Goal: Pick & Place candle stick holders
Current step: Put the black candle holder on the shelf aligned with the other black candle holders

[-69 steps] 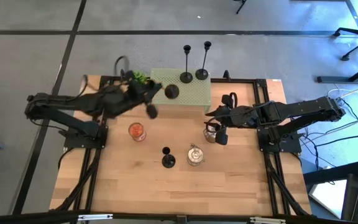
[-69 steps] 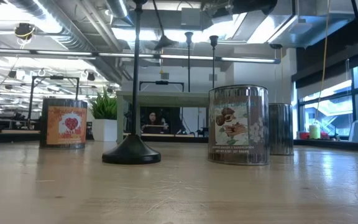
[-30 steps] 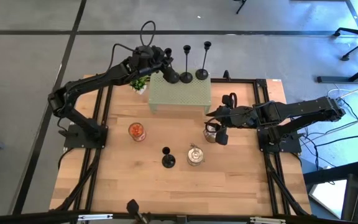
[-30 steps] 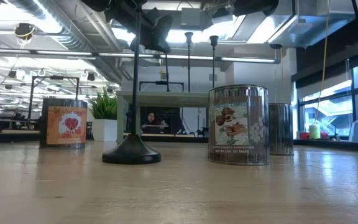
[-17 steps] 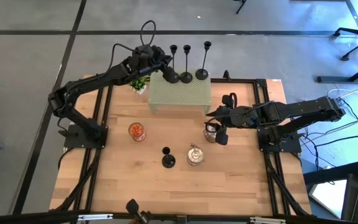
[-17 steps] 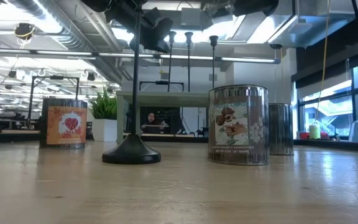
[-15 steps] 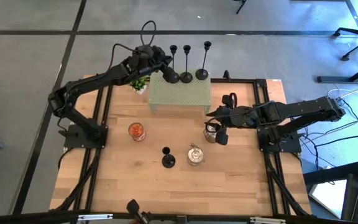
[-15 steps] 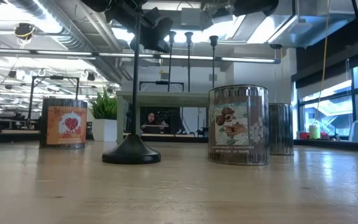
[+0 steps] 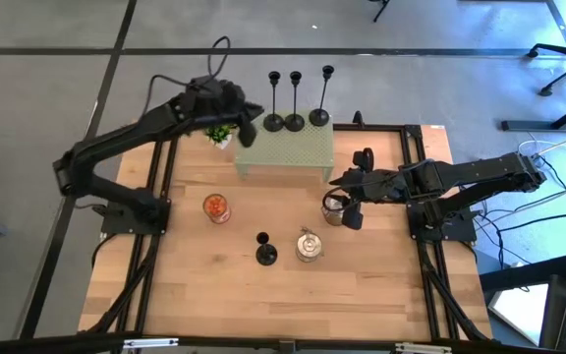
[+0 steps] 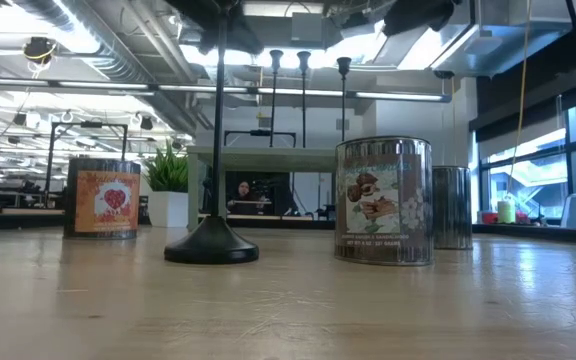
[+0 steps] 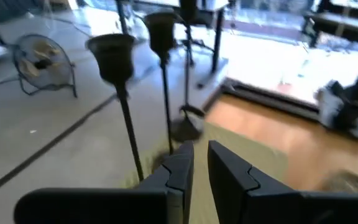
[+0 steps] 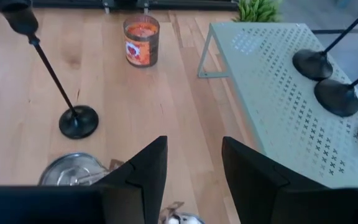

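Left gripper has released third candlestick

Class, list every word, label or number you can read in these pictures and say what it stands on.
None can be read.
Orange jar: picture label with a heart, print too blurred.
Middle jar: picture label, print too small.
Right jar: nothing legible.

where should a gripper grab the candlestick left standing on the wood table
Judging by its pose, take the lone candlestick by its thin upright stem, partway up, closing from the side. The disc base lies too flat to pinch. Come from the side facing away from the silver jar, which stands close beside it.
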You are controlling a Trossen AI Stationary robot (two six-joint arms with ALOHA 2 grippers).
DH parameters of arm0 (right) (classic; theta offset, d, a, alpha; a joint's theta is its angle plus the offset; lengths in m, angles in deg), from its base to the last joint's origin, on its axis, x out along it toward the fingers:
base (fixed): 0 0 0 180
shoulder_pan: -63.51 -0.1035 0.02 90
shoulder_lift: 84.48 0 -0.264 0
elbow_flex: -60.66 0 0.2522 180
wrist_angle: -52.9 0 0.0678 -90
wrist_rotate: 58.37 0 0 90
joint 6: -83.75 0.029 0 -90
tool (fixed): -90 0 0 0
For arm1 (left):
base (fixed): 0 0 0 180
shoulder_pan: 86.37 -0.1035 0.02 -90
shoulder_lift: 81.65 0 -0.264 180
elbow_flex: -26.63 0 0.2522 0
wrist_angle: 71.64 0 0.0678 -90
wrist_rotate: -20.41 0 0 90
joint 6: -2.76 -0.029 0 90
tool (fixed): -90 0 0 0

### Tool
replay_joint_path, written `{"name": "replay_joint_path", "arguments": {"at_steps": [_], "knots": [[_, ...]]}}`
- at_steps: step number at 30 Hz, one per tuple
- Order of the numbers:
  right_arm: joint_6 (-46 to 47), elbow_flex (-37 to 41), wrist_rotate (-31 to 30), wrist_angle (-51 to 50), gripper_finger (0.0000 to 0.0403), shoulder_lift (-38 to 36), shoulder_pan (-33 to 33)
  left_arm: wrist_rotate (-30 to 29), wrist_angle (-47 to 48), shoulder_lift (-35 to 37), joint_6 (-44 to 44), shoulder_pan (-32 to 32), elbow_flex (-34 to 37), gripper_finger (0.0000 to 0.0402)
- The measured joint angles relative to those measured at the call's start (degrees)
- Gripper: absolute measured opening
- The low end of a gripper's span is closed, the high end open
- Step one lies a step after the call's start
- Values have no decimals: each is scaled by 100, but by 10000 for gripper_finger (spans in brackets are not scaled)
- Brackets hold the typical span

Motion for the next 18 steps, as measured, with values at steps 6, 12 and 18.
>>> {"name": "replay_joint_path", "arguments": {"at_steps": [6,12,18], "knots": [[13,90,-13,69,158,-1,-2,296,2038,769,-233,370,0,45],[15,397,-12,366,158,10,0,384,3327,1019,-226,1038,374,45],[304,699,9,476,158,29,-2,701,2943,1071,-6,1798,1426,55]]}}
